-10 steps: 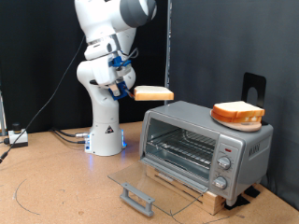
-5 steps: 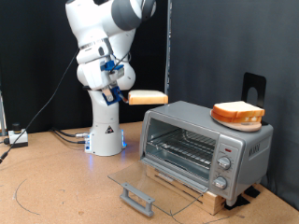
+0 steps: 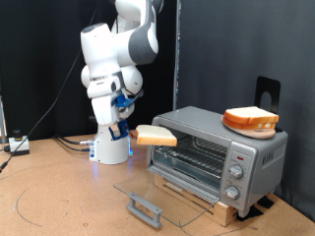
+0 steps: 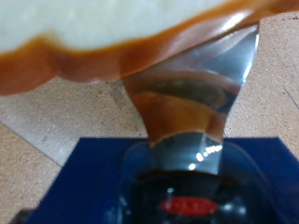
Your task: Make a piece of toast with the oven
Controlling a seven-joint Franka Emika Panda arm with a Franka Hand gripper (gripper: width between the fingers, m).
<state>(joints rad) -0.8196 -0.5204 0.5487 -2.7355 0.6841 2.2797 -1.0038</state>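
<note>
Loading is the step in hand, by my reading: the gripper point(image 3: 130, 131) is clamping a spatula with the piece of toast point(image 3: 156, 137) resting on it, holding it flat in the air, just ahead of itself toward the oven point(image 3: 217, 152). The glass door point(image 3: 162, 196) is lying open below the slice. The arm is folding low, forearm angling down. Ahead, the wire rack point(image 3: 192, 150) demands level, careful alignment. A second slice point(image 3: 250, 119) is resting atop the oven.
</note>
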